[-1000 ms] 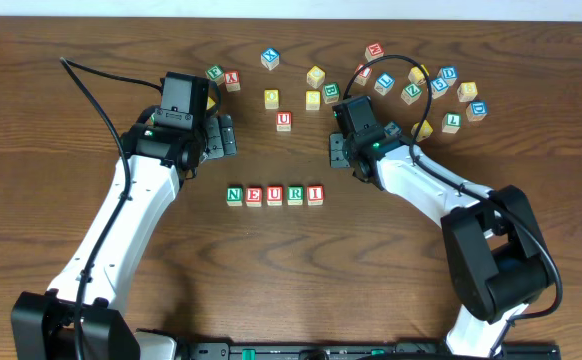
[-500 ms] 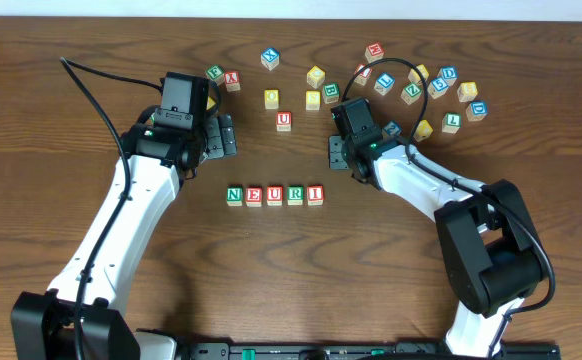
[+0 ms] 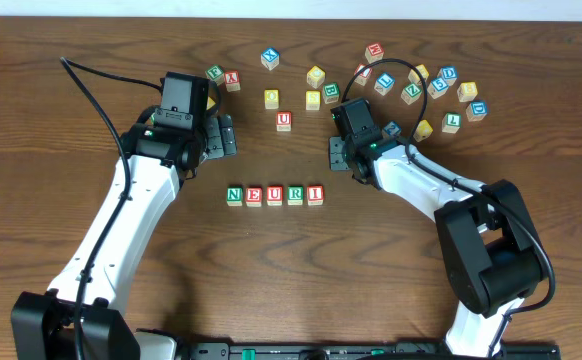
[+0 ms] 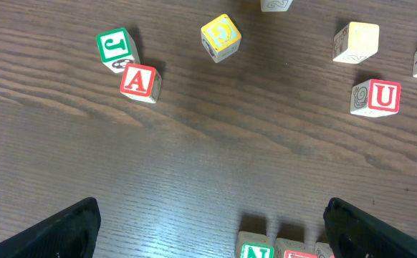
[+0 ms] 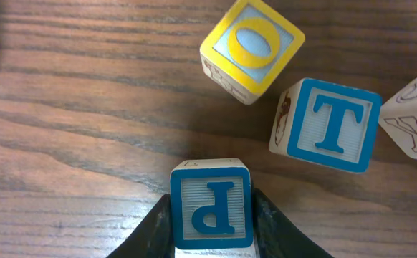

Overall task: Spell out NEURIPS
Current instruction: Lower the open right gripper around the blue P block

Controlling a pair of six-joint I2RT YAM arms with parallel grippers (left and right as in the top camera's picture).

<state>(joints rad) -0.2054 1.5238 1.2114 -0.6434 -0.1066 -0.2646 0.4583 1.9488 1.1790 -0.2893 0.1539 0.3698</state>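
Observation:
Five cubes stand in a row mid-table: green N (image 3: pixel 234 195), red E (image 3: pixel 254 195), red U (image 3: pixel 274 195), green R (image 3: pixel 294 194), red I (image 3: pixel 315 194). My right gripper (image 5: pixel 210 226) is closing on a blue P cube (image 5: pixel 210 204), a finger on each side of it. In the overhead view that gripper (image 3: pixel 338 152) sits right of the row and covers the P. My left gripper (image 3: pixel 226 135) hangs open above the row's left end, its fingers (image 4: pixel 69 231) far apart with nothing between them. The N (image 4: pixel 255 251) shows at the bottom edge of the left wrist view.
Loose cubes lie along the table's far side: green J (image 4: pixel 115 46), red A (image 4: pixel 140 80), a yellow cube (image 4: pixel 221 37) and a second red U (image 4: pixel 382 97). A yellow O (image 5: pixel 251 49) and blue T (image 5: pixel 330 123) sit just beyond the P. Several more cluster at the back right (image 3: pixel 441 90).
The right arm's elbow has shifted slightly left while its gripper stayed over the same spot. The left arm and the row of cubes have not moved.

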